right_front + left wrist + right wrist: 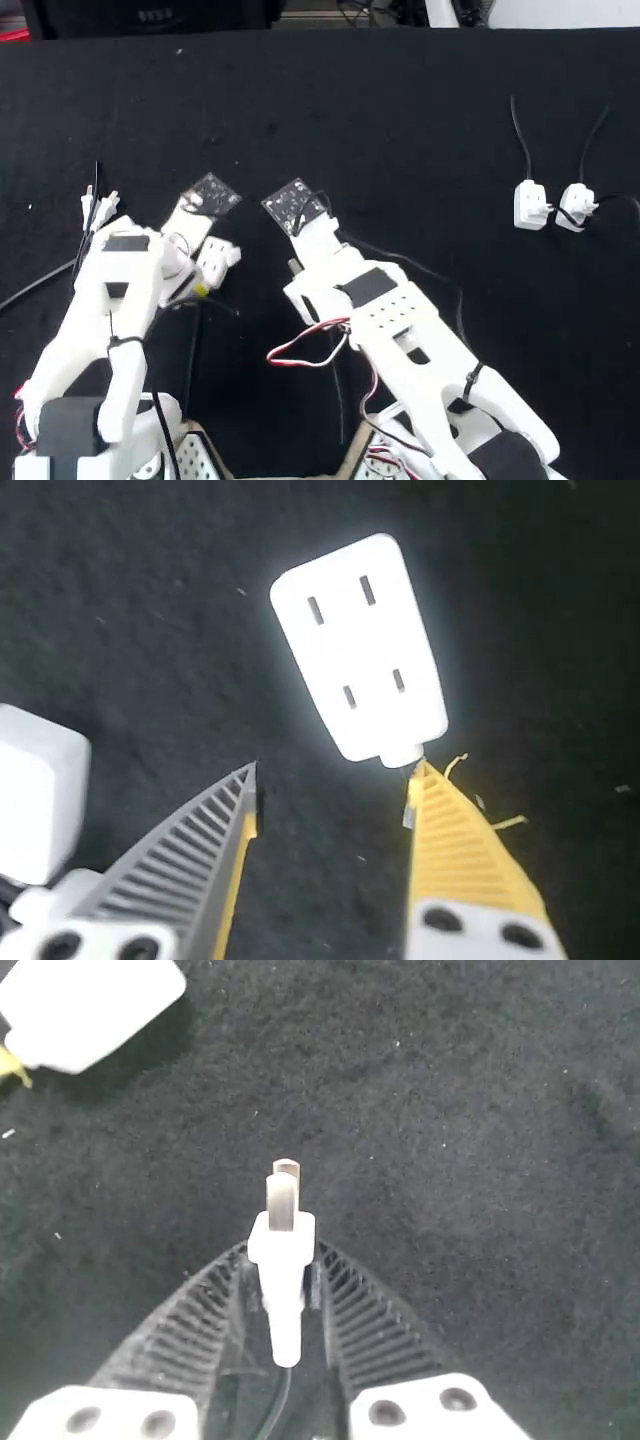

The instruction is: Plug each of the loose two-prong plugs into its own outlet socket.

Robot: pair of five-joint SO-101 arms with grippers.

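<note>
Here the right gripper [283,1255] is clamped on a plug [284,1295], its prongs [284,1198] jutting ahead of the jaws. The left gripper [332,772] stands apart, with the socket block [362,650] just beyond its tips, not gripped. If the plug pushes against it, the loose block likely slides away and the prongs miss.

Outlet block [360,650] and plug [283,1260] are white, the table [400,100] black, the left pincer [332,775] ribbed grey and yellow.

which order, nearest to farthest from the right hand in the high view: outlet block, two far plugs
1. White four-slot outlet block, by the left hand.
2. White square plug, far right.
3. Second white plug, rightmost.
</note>
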